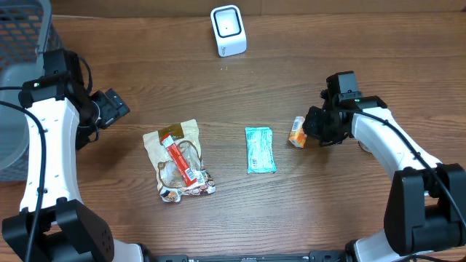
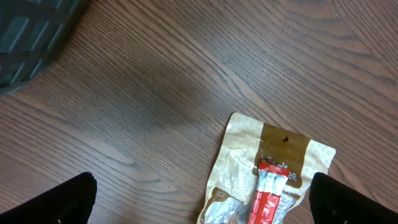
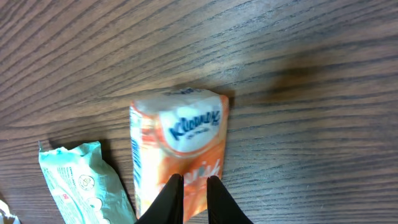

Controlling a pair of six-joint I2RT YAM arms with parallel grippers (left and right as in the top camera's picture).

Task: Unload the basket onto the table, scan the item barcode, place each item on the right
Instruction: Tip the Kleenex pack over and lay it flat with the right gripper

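A small orange and white tissue pack (image 1: 297, 133) lies on the wooden table right of centre, its printed face up in the right wrist view (image 3: 180, 137). My right gripper (image 1: 312, 128) sits at the pack's right end. Its two black fingers (image 3: 193, 180) stand almost together, pinching the pack's orange edge. The white barcode scanner (image 1: 228, 30) stands upright at the back centre, well apart from the pack. My left gripper (image 1: 116, 108) hovers at the left, wide open (image 2: 202, 190) with nothing between its fingers. A barcode shows on the pack.
A brown snack bag with red sticks (image 1: 178, 156) lies left of centre, below the left gripper (image 2: 273, 168). A teal packet (image 1: 260, 149) lies just left of the tissue pack (image 3: 81, 180). A grey mesh basket (image 1: 22, 36) stands at the back left corner.
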